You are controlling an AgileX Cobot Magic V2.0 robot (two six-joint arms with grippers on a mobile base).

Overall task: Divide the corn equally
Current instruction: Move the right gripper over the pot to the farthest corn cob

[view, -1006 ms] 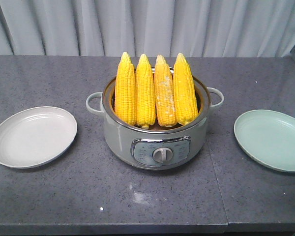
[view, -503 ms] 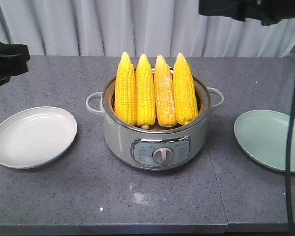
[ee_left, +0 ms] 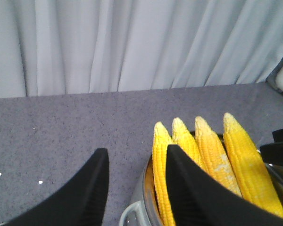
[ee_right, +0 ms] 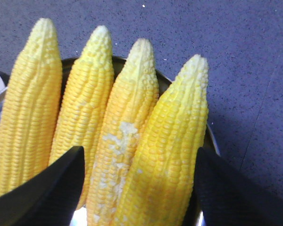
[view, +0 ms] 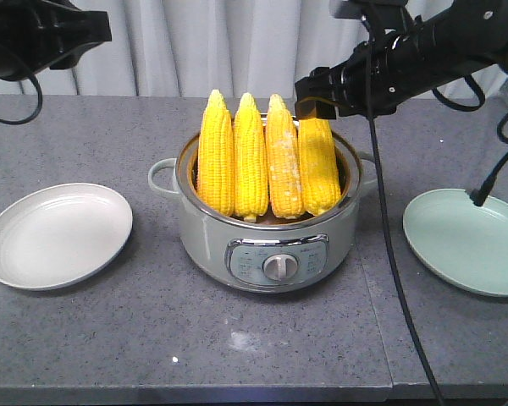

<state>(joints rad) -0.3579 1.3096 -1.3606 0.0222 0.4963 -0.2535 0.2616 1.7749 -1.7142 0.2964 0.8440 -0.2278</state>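
Several yellow corn cobs (view: 251, 161) stand upright, side by side, in a grey-green cooker pot (view: 267, 233) at the table's middle. My right gripper (view: 315, 103) hovers at the tip of the rightmost cob (view: 319, 169). In the right wrist view it (ee_right: 139, 153) is open, with its fingers (ee_right: 61, 188) straddling the two right-hand cobs (ee_right: 170, 155) without touching them. My left gripper (view: 97, 25) is high at the back left, away from the pot. In the left wrist view it (ee_left: 137, 150) is open and empty, with the cobs (ee_left: 247, 165) behind its right finger.
A white plate (view: 57, 235) lies left of the pot and a pale green plate (view: 470, 241) lies right of it, both holding nothing. The right arm's cables (view: 381, 194) hang down between the pot and the green plate. A grey curtain (view: 237, 42) backs the table.
Both arms have come into view. The right arm dropped down and leftward to the rightmost cob's tip. The left arm moved back to the top left corner. The corn has not moved.
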